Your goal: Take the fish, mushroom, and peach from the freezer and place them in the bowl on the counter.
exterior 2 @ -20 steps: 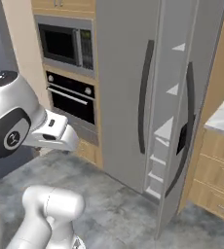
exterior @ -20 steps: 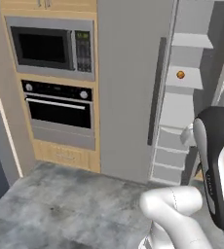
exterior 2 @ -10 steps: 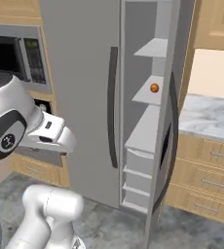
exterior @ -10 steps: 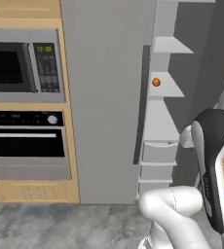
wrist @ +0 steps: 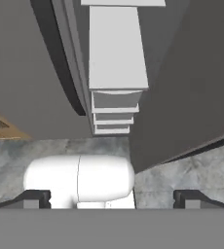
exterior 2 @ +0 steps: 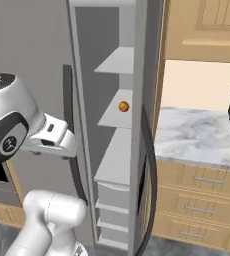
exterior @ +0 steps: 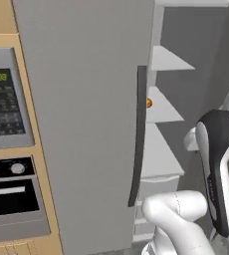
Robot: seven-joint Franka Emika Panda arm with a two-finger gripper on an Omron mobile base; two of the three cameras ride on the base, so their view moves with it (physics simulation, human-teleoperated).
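Kitchen cabinetry frames the scene: the tall grey freezer stands open with its white shelves bare to view, a microwave and oven built into the tan wall on its far side and the marble counter on the other. Compared with a second ago, the whole picture has swung and closed in, so the base has driven nearer and turned to face the open compartment; the freezer itself has not moved. That puts the peach, a small orange ball resting on the freezer's middle shelf, much closer to the arm, and in the left base view it peeks out just past the freezer's dark handle. Neither the fish, the mushroom nor the bowl can be made out from here. The gripper points down toward the freezer's lower drawers and the grey floor, its fingertips spread wide apart with nothing between them. By my reading the approach is nearly done and the reach for the peach comes next; nothing is yet in hand.
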